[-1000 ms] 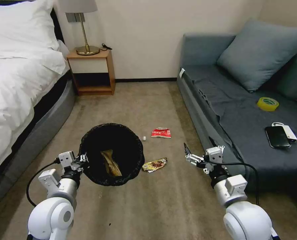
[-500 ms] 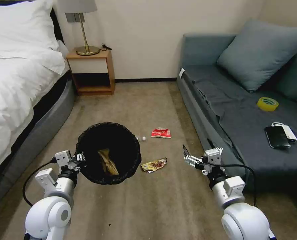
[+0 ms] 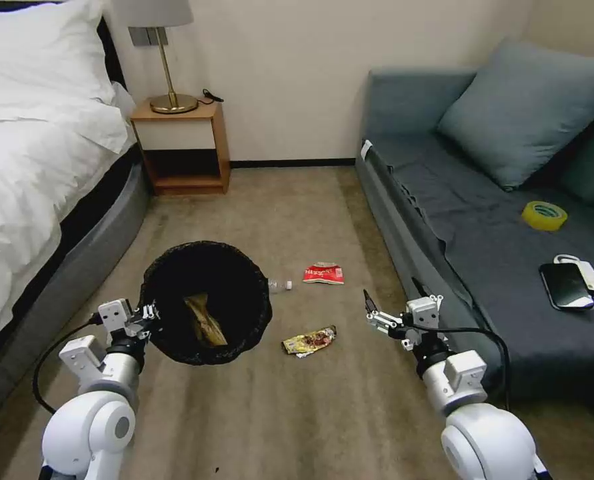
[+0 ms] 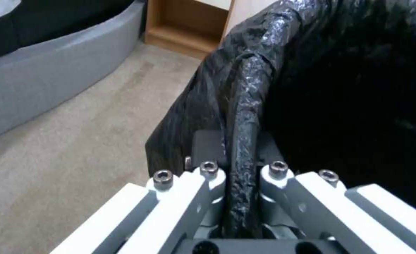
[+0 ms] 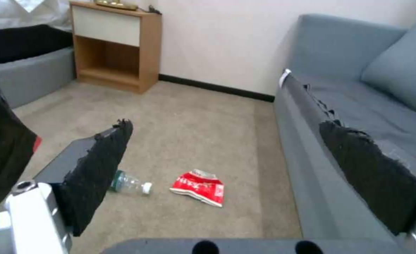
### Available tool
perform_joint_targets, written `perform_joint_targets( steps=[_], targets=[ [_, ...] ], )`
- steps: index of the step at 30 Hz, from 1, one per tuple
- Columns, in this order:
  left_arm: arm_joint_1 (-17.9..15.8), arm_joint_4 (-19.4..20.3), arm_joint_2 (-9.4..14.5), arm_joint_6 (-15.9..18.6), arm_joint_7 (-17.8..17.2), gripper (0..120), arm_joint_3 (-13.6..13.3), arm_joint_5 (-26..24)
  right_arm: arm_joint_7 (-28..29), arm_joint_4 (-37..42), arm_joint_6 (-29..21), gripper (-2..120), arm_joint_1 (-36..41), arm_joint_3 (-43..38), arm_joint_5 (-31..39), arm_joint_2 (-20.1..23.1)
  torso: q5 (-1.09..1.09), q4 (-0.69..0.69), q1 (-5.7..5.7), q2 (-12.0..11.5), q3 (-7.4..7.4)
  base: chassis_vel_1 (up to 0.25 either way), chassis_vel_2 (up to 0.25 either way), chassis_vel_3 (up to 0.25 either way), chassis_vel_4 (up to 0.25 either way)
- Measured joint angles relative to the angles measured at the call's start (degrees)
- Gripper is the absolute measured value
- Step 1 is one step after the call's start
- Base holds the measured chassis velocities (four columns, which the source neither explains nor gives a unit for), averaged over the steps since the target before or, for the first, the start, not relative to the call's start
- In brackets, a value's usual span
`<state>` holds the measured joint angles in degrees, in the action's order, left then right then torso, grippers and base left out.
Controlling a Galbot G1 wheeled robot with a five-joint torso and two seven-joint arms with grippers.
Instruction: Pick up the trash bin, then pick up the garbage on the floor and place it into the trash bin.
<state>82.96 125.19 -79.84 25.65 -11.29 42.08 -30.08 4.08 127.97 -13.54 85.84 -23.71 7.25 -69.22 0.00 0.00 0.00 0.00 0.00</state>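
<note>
Head view: left hand (image 3: pixel 149 313) grasps the trash bin (image 3: pixel 207 301) rim; right hand (image 3: pixel 393 308) gapes empty.

left gripper (image 3: pixel 151 313) jaws clamped tight, arm raised forward; right gripper (image 3: pixel 389 308) jaws spread wide, arm extended forward, empty

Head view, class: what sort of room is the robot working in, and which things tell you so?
Most likely a hotel-style bedroom: a bed with white linen, a wooden nightstand carrying a brass lamp, and a grey sofa across the carpet.
</note>
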Motion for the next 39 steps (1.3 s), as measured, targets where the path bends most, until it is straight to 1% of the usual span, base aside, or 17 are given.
perform_joint_targets(
  steps=[7, 17, 27, 33, 37, 39],
  targets=[
    [-0.15, -0.16, -0.03, 0.05, -0.64, 3, 0.57, 0.81, -0.17, -0.47, -0.07, 100, -0.39, 0.43, 0.06, 0.28, 0.0, 0.0, 0.0, 0.0, 0.0, -0.072, 0.055, 0.081, -0.072],
    [-0.27, -0.23, 0.41, 0.15, -0.89, 3, 2.07, 2.45, -0.03, -1.58, -0.73, 100, -1.14, 1.24, 0.39, 0.05, 0.0, 0.0, 0.0, 0.0, 0.0, -0.106, 0.102, 0.098, -0.101],
    [-0.26, -0.95, 0.6, -0.12, -0.49, 3, 2.5, 2.58, 0.05, -2.9, -1.52, 100, -1.85, 3.02, 0.68, 0.36, 0.0, 0.0, 0.0, 0.0, 0.0, -0.111, 0.106, 0.104, -0.104],
    [-0.83, -1.69, 0.66, -0.17, -0.43, 3, 2.25, 2.5, 0.11, -3.9, -1.87, 100, -2.29, 4.0, 1.19, 0.69, 0.0, 0.0, 0.0, 0.0, 0.0, -0.1, 0.111, 0.105, -0.102],
    [-0.81, -1.78, 0.62, -0.17, -0.43, 3, 2.03, 2.44, 0.32, -4.92, -2.01, 100, -2.93, 4.64, 1.96, 1.29, 0.0, 0.0, 0.0, 0.0, 0.0, -0.108, 0.122, 0.103, -0.105],
    [-0.88, -2.38, 1.09, -0.21, -0.29, 3, 2.03, 2.35, 0.53, -6.91, -1.97, 100, -4.21, 6.01, 2.59, 1.62, 0.0, 0.0, 0.0, 0.0, 0.0, -0.1, 0.071, 0.1, -0.089]
  ],
)
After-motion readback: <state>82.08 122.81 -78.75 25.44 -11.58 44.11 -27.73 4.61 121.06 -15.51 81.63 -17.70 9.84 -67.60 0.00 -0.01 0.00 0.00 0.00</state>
